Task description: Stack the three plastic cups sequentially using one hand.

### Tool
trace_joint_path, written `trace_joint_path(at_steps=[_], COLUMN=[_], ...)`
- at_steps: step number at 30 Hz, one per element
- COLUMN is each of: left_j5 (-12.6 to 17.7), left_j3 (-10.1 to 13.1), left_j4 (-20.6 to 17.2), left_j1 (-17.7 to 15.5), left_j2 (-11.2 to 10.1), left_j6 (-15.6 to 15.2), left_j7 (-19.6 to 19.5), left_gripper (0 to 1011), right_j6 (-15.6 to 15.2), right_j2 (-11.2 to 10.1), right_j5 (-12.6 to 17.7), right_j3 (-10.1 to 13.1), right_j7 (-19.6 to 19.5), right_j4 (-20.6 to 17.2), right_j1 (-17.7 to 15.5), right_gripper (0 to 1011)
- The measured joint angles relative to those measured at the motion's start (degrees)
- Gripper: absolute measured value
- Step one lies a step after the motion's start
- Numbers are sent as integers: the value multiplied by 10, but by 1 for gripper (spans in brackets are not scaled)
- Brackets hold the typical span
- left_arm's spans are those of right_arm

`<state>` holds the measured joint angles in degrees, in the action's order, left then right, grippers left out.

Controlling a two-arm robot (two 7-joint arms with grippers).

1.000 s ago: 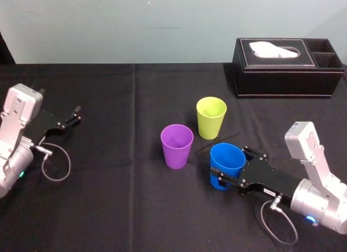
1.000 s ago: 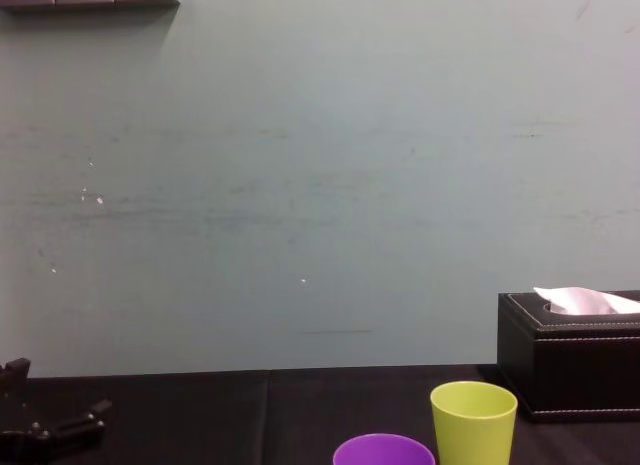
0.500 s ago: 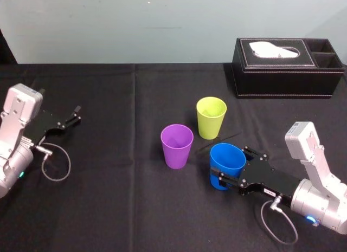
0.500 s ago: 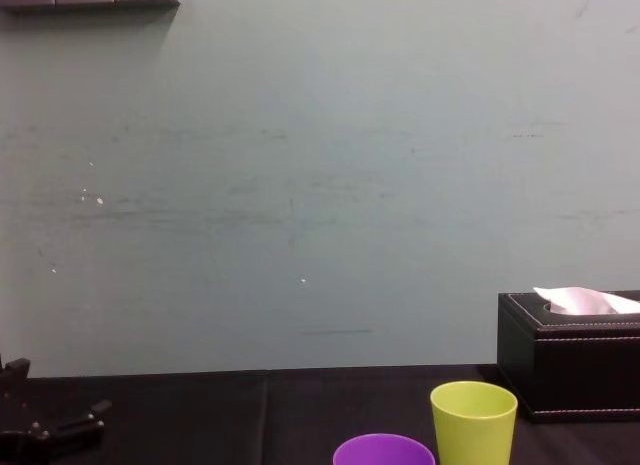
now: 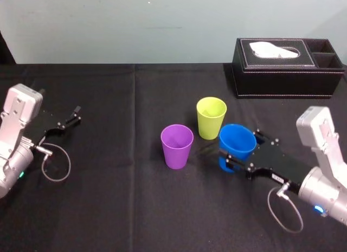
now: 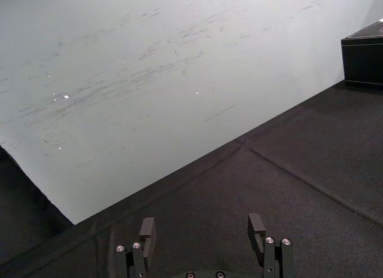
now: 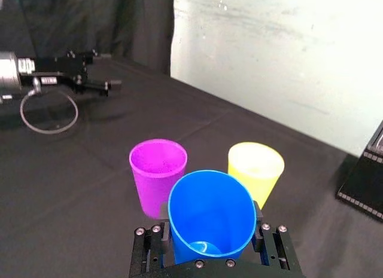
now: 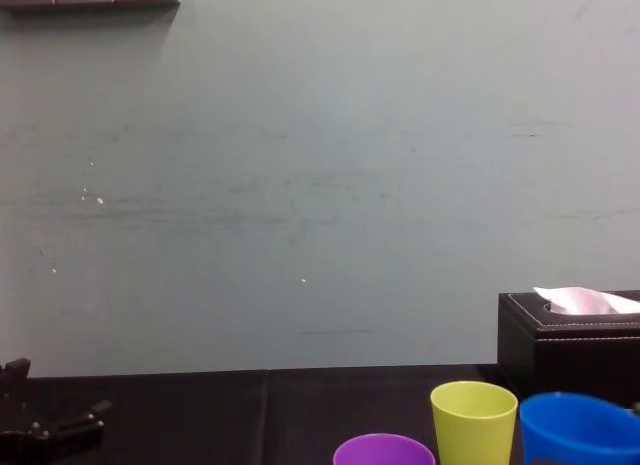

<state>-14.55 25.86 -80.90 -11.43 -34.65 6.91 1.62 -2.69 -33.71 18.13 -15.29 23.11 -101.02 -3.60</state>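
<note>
My right gripper [image 5: 237, 153] is shut on the blue cup [image 5: 236, 143], which hangs above the black cloth just right of the yellow-green cup [image 5: 211, 117]. In the right wrist view the blue cup [image 7: 209, 213] sits between both fingers, mouth tilted forward. The purple cup [image 5: 177, 146] stands upright to the left, the yellow-green cup behind it; in the right wrist view the purple cup [image 7: 157, 176] and yellow-green cup [image 7: 255, 170] stand apart beyond the blue one. My left gripper [image 5: 73, 116] rests open at the far left; the left wrist view shows the left gripper [image 6: 202, 229] holding nothing.
A black tissue box [image 5: 282, 67] stands at the back right of the table. The black cloth [image 5: 119, 203] covers the whole table, and a pale wall rises behind it. A loose grey cable loops by my left wrist [image 5: 54, 165].
The right gripper has lifted the blue cup off the cloth and carried it up and slightly right, closer to the yellow-green cup. The blue cup now shows in the chest view.
</note>
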Motion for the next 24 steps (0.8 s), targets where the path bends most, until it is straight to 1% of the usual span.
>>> trace_joint_path(at_steps=[4, 8, 9, 14, 17, 21, 24], left_j5=[0, 0, 0, 0, 0, 0, 0], left_j3=[0, 0, 0, 0, 0, 0, 0], left_j4=[0, 0, 0, 0, 0, 0, 0], left_j1=[0, 0, 0, 0, 0, 0, 0], left_j2=[0, 0, 0, 0, 0, 0, 0], left_j6=[0, 0, 0, 0, 0, 0, 0], left_j7=[0, 0, 0, 0, 0, 0, 0], left_gripper=[1011, 1011, 1011, 1011, 1011, 1011, 1011], right_j6=[-17, -34, -34, -54, -66, -73, -80], right_j2=[-1, -1, -1, 3, 9, 15, 23], right_j5=[1, 2, 2, -3, -8, -10, -11], right_j3=[3, -3, -3, -22, -38, -50, -64], right_j7=[2, 11, 11, 21, 27, 31, 37], right_j4=[-20, -34, -34, -37, -29, -20, -11], right_j1=[9, 31, 31, 64, 91, 111, 133], right_gripper=[746, 747, 747, 747, 746, 747, 747])
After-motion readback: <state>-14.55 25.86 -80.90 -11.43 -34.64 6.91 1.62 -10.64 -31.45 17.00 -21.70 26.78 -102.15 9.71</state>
